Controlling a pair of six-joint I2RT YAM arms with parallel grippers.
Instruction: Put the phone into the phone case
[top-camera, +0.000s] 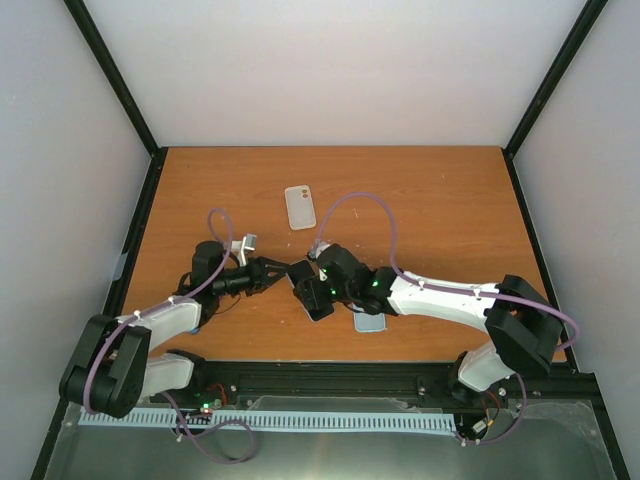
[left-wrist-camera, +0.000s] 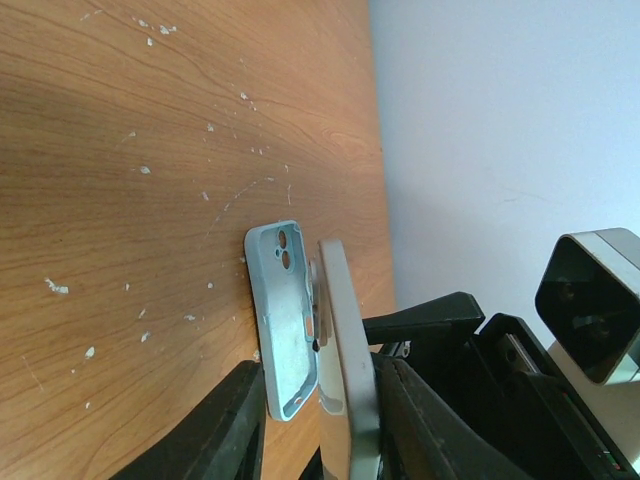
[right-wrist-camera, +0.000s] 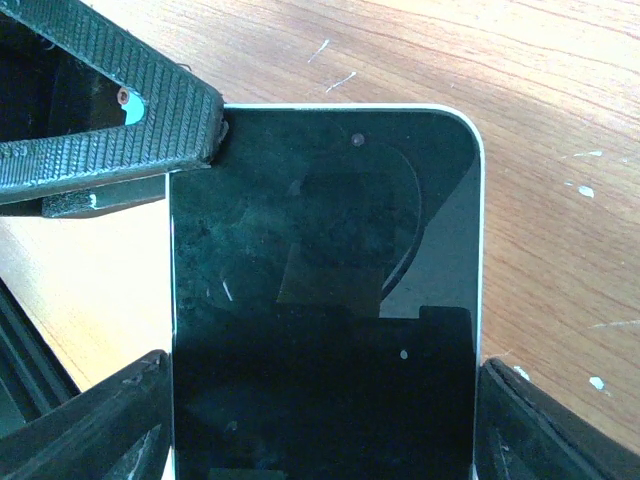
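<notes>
The phone, with a glossy black face and a thin pale rim, is clamped across its width by my right gripper well above the table. It fills the right wrist view, with the fingers on both long edges. In the left wrist view it is edge-on. My left gripper is open. One finger touches the phone's top corner. The pale sky-blue phone case lies open side up on the table beyond the phone. In the top view it is partly under my right arm.
A white case with two orange dots lies flat further back on the wooden table. Black frame posts and pale walls enclose the table. The two arms meet close together near the front middle.
</notes>
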